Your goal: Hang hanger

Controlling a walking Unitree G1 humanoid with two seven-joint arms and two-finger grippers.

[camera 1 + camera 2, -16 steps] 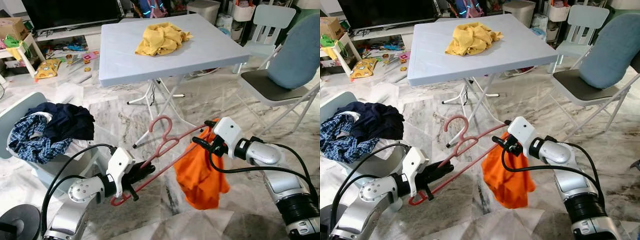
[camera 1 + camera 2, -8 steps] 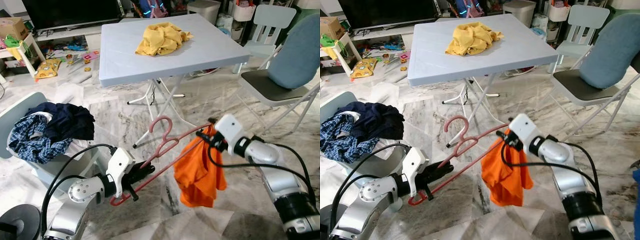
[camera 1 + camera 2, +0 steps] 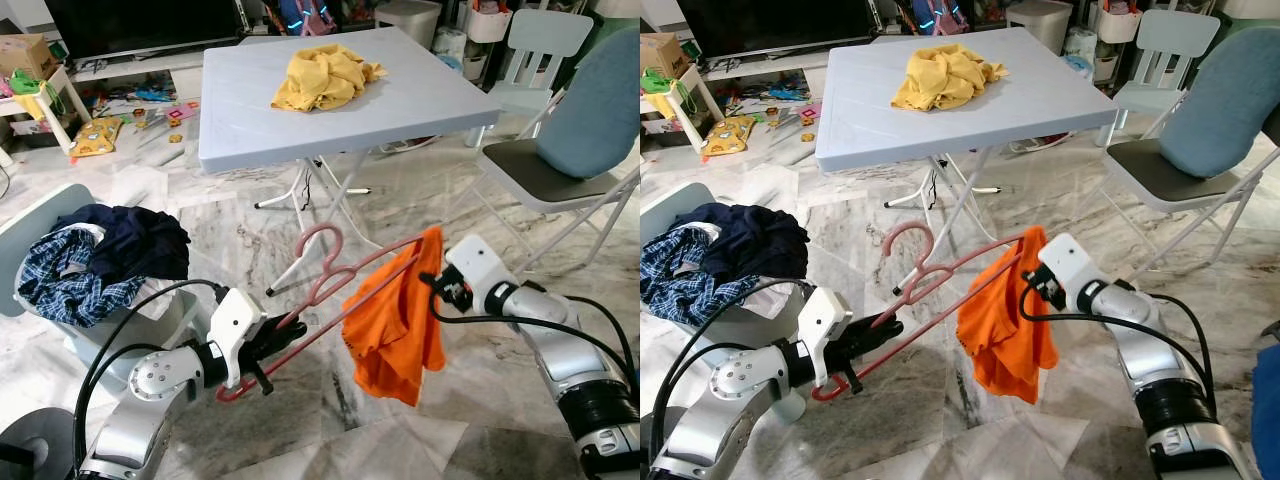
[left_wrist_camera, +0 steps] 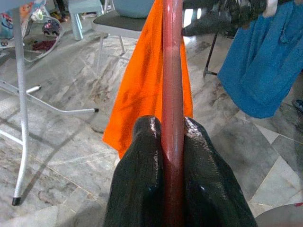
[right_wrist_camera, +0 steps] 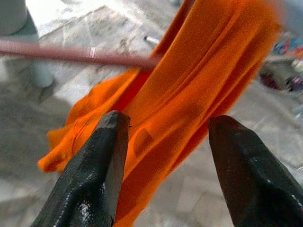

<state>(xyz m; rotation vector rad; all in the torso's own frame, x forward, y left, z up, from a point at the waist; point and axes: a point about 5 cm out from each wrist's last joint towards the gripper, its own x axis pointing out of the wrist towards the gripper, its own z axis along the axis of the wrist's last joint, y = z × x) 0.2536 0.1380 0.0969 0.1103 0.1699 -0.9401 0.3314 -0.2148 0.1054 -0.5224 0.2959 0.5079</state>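
Orange shirt (image 3: 392, 322) drapes the hanger (image 3: 330, 290) clenched by the left end effector (image 3: 268, 345); right end effector (image 3: 436, 291) released.

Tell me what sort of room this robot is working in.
Most likely a home living room in use for laundry: a folding table with a yellow garment on it, a chair piled with clothes on the marble floor, and toys scattered below a television.
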